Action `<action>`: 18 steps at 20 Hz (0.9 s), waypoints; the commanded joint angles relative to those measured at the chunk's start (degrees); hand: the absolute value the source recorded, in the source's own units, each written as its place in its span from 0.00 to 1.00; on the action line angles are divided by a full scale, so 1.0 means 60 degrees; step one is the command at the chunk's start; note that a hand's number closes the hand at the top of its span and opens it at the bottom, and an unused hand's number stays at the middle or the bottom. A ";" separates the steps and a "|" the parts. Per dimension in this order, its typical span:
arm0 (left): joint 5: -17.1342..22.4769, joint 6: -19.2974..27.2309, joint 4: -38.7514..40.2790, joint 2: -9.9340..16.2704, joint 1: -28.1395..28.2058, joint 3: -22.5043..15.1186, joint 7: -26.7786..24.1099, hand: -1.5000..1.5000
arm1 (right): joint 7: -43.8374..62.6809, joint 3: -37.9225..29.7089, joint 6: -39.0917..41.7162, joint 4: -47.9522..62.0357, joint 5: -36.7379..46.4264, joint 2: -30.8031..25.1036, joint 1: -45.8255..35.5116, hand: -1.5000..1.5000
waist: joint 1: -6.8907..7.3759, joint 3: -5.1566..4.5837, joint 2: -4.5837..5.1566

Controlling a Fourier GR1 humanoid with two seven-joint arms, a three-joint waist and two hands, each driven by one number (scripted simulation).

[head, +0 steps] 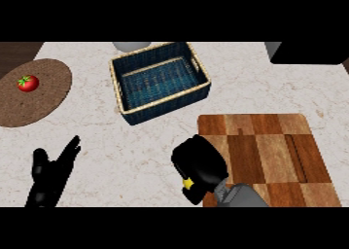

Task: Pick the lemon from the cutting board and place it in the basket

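While curled round the lemon [187, 183], right hand [198, 168] overlaps the cutting board [277, 146].

One basket [160, 81], blue-lined with a pale woven rim; one checkered wooden cutting board [270, 158]; one round brown mat [29, 92] bearing one tomato [28, 83]. One lemon [187, 183], of which only a small yellow patch shows. Two black hands: left hand [51, 172] and right hand [200, 168]; at the counter's far edge, one pale grey thing [130, 45] and one dark block [309, 52], both cut off by the view.
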 commanded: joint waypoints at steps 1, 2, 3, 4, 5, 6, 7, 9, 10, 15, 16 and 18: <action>0.0029 -0.0054 0.0212 -0.0116 0.0054 -0.0116 0.0135 0.50 | 0.1248 0.0170 -0.1417 -0.1440 -0.2436 0.0133 0.0556 1.00 | 0.0104 0.0020 0.0102; 0.0054 -0.0105 0.0291 -0.0047 -0.0087 -0.0067 0.0210 0.50 | 0.1517 0.0352 -0.1928 -0.1844 -0.2809 0.0135 0.0430 1.00 | 0.0091 0.0007 0.0100; 0.0022 -0.0029 0.0253 -0.0137 -0.0074 -0.0098 0.0153 0.50 | 0.1976 0.0484 -0.2454 -0.2100 -0.3101 0.0136 0.0293 1.00 | 0.0192 -0.0013 0.0081; 0.0005 -0.0155 0.0265 0.0006 0.0035 -0.0080 0.0076 0.50 | 0.2511 0.0735 -0.2818 -0.2455 -0.3195 0.0137 0.0020 1.00 | 0.0295 -0.0045 0.0020; -0.0105 -0.0049 0.0407 -0.0202 0.0023 -0.0245 0.0033 0.50 | 0.2996 0.0943 -0.3129 -0.2776 -0.3441 0.0138 -0.0146 1.00 | 0.0241 -0.0070 0.0027; -0.0038 -0.0079 0.0297 -0.0128 -0.0179 -0.0194 0.0284 0.50 | 0.3491 0.1000 -0.3520 -0.3112 -0.3698 0.0138 -0.0375 1.00 | 0.0214 -0.0066 0.0013; 0.0055 -0.0160 0.0323 -0.0064 -0.0168 -0.0109 0.0301 0.50 | 0.4117 0.1129 -0.3710 -0.3339 -0.3784 0.0139 -0.0739 1.00 | 0.0289 -0.0093 -0.0006; 0.0020 -0.0238 0.0379 -0.0106 -0.0155 -0.0200 0.0187 0.50 | 0.5424 0.1343 -0.4363 -0.3680 -0.3866 0.0139 -0.1292 1.00 | 0.0250 -0.0122 -0.0020; -0.0087 -0.0113 0.0358 -0.0101 -0.0290 -0.0222 0.0363 0.50 | 0.5987 0.1211 -0.4346 -0.3665 -0.3830 0.0140 -0.2018 1.00 | 0.0306 -0.0132 -0.0007; -0.0101 -0.0154 0.0558 -0.0201 -0.0428 -0.0268 0.0337 0.50 | 0.8923 0.0742 -0.4806 -0.3578 -0.3513 0.0140 -0.4570 1.00 | 0.0223 -0.0159 -0.0011; -0.0041 -0.0248 0.0408 -0.0136 -0.0279 -0.0239 0.0241 0.50 | 0.9321 0.0459 -0.4949 -0.3363 -0.3640 0.0140 -0.5148 1.00 | 0.0410 -0.0161 -0.0014; -0.0191 -0.0015 0.0135 -0.0199 -0.0242 -0.0296 0.0387 0.50 | 1.0526 0.0267 -0.5034 -0.3063 -0.3687 0.0140 -0.6434 1.00 | 0.0339 -0.0137 -0.0032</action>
